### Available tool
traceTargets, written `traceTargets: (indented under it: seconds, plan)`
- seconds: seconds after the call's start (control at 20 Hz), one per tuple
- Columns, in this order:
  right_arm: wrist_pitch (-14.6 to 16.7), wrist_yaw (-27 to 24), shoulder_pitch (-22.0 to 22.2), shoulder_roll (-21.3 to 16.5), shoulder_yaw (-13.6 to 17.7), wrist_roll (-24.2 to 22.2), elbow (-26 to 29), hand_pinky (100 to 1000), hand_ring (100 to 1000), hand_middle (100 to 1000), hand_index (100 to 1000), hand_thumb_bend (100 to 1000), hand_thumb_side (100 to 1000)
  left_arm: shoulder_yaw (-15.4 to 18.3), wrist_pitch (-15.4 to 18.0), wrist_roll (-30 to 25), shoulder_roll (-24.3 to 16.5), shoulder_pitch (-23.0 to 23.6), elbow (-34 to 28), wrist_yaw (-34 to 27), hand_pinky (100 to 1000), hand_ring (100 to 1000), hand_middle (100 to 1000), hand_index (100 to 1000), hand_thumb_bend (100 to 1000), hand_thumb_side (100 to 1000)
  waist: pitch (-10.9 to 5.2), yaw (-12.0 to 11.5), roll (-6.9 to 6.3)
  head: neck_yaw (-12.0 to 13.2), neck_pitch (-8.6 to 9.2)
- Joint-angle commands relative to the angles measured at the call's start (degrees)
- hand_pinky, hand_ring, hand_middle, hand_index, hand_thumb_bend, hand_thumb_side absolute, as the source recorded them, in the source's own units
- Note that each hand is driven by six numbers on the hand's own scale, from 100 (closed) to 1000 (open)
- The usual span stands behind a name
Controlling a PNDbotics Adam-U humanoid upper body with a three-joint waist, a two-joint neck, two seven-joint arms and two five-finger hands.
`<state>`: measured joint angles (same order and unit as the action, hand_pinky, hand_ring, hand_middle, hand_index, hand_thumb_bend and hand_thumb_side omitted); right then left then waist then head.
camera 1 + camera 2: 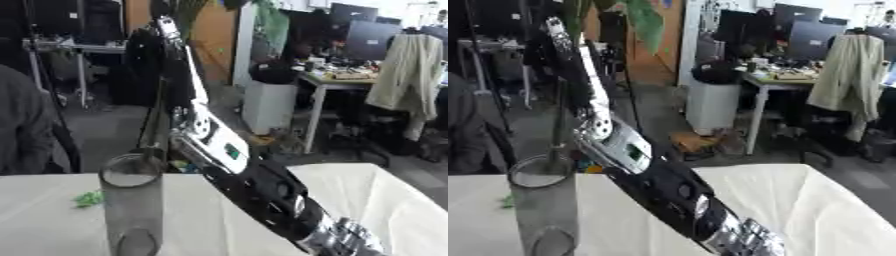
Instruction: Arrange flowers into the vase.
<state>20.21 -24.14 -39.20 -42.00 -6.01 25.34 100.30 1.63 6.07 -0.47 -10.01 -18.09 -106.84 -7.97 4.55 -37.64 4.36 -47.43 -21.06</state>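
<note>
The tall, clear, cylindrical glass vase (131,205) stands upright near the front edge of the white-clothed counter (385,200), its open rim facing straight up so that a stem can drop in from above. A thin dark flower stem (157,125) runs down almost vertically to that rim, its lower end at or just inside the mouth (whether it has passed the lip cannot be told). Its green leaves (647,22) show high in the right eye view, well above the vase.

The robot's right arm (262,190) rises from the lower right corner and slants up to the left across the scene, passing just to the right of the vase. The right hand (168,30) sits at the top of that reach, high above the vase, where the stem's upper part is. This height makes sense: a long stem must be held near its top for its foot to clear the tall rim and then slide down. The hand appears to have hold of the stem, but its fingers are too dark and blurred to tell how far they are curled.

A small scrap of green (87,199) lies on the counter to the left of the vase, apart from it; it may be a fallen leaf.

The left hand shows in neither view.

By the look of things, the task is at the insertion step.
</note>
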Motion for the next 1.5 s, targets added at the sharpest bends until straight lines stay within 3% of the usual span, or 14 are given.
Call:
traceTargets:
  seconds: [0.05, 0.9, 1.5]
  plan:
    - [-0.08, -0.44, -0.65, -0.81, 0.63, -0.35, 0.64, 100, 311, 100, 100, 100, 874, 0.88, 0.0, 1.36, 0.08, -0.88, -0.86, -0.1, 721, 661, 614, 705, 963, 852, -0.38, -0.09, -0.31, -0.3, 0.94]
    - [1.88, 1.11, 0.74, 0.28, 0.84, -2.17, -1.53, 100, 331, 100, 100, 100, 883, 1.75, 0.07, 4.69, 0.88, -1.07, -1.08, 0.68, 723, 664, 617, 706, 964, 852, 1.21, 0.44, -0.47, -0.79, 1.07]
    - [2.46, 2.23, 2.1, 0.34, 0.91, -3.47, -1.92, 100, 377, 127, 159, 100, 792, 1.76, 0.22, 4.27, 0.79, -1.11, -0.92, 1.02, 724, 661, 615, 706, 967, 853, 1.21, 1.17, -0.34, -0.82, 1.2]
